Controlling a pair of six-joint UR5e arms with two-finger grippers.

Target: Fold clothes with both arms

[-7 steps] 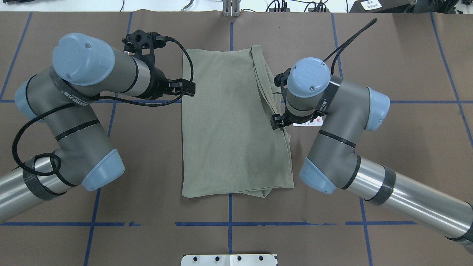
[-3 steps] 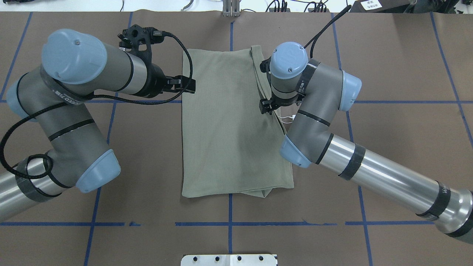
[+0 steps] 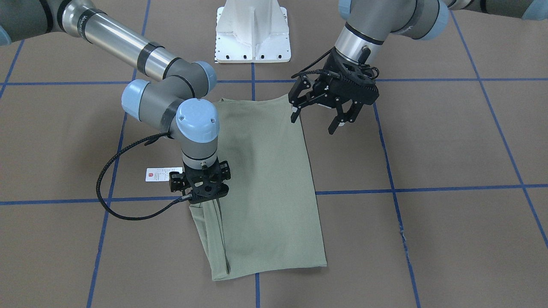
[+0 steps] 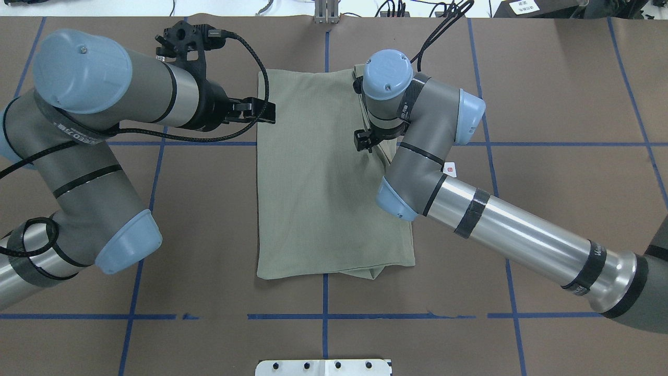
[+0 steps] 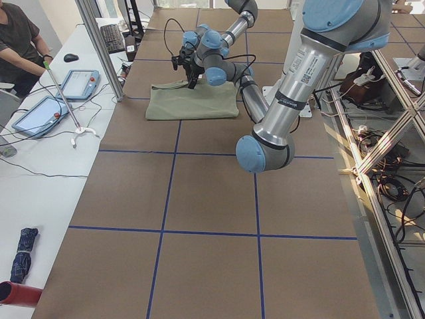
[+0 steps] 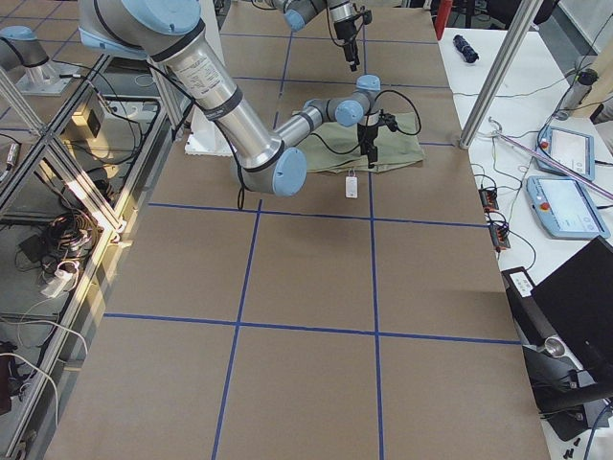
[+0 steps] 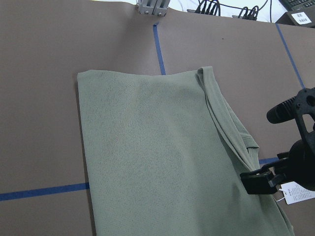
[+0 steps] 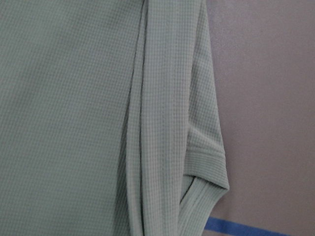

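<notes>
Comparing with a second earlier: right arm had swung along the shirt's (image 4: 323, 183) right long edge, from beside the hang tag (image 4: 450, 169) toward the end far from the robot's base. Right gripper (image 3: 204, 194) pointed straight down over the layered sleeve strip on that edge. Its fingertips were hidden under the wrist, and the wrist camera showed only fabric and the table beside it. The fingers were apart; couldn't tell whether they touched the cloth.

Left gripper (image 3: 314, 123) had only risen slightly. Fingers spread, holding nothing, hovering just beside the shirt's left long edge.

Shirt itself hadn't moved. Same outline: a long narrow rectangle, already folded lengthwise, lying flat mid-table (image 4: 548, 104) across the blue tape line (image 4: 574, 143). Hang tag lay on the table just off the right edge, peeking out beside the right forearm.

Read: grippers were now roughly opposite each other across the far end, so probably lining up for a two-handed cross fold. No grasp confirmed on either side yet. Left still needed to come onto the edge.
</notes>
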